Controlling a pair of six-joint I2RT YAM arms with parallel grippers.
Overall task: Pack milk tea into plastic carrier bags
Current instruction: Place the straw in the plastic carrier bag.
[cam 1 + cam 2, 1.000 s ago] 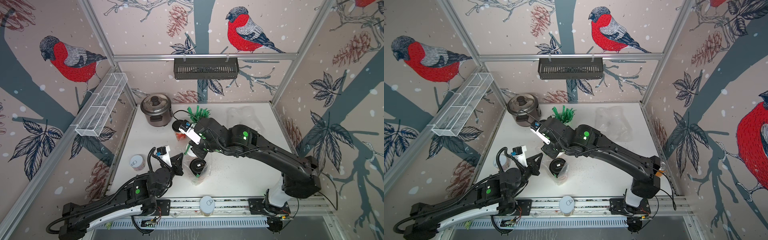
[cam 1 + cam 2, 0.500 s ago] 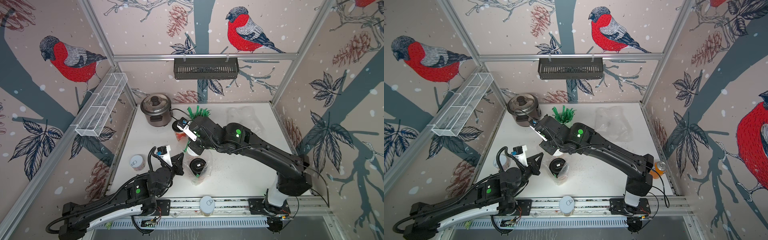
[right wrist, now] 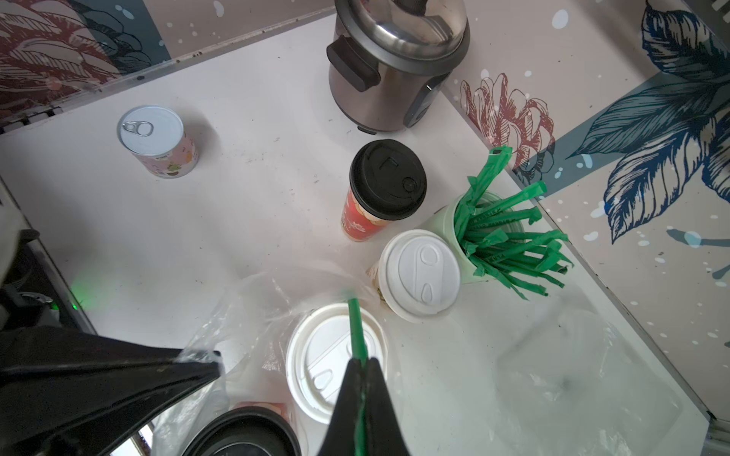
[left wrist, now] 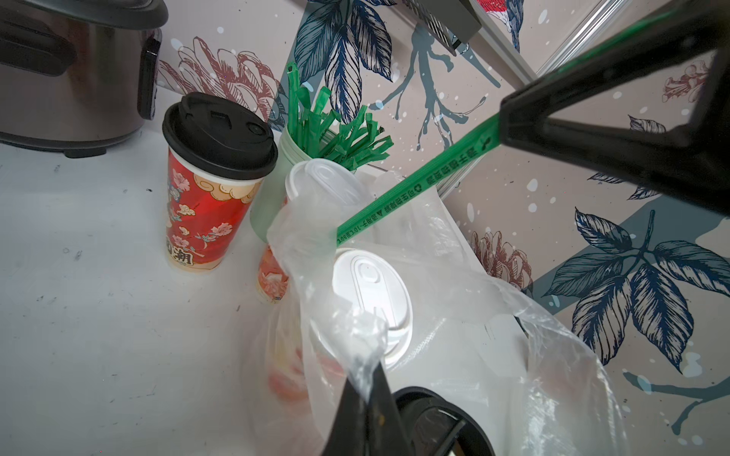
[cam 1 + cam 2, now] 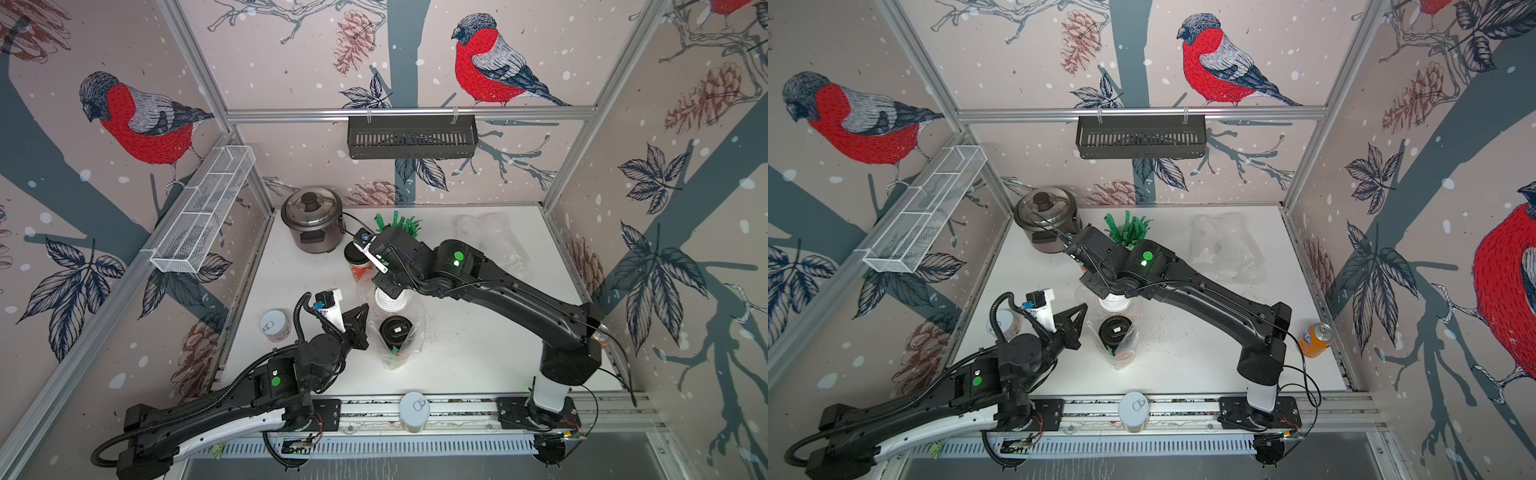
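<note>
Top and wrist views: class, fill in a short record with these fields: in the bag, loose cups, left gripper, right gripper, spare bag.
In clear bag: black-lidded cup, white-lidded cup
Loose: second black-lidded cup, second white-lidded cup, near straw cup
Left gripper: shut on clear bag's edge
Right gripper: shut on green straw
Spare bag: lying apart from the cups, unheld

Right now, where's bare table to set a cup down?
Bare table between the filled carrier bag and the right arm's base; another patch between the pull-tab can and rice cooker. Crowded around the straw cup and black-lidded cup.
</note>
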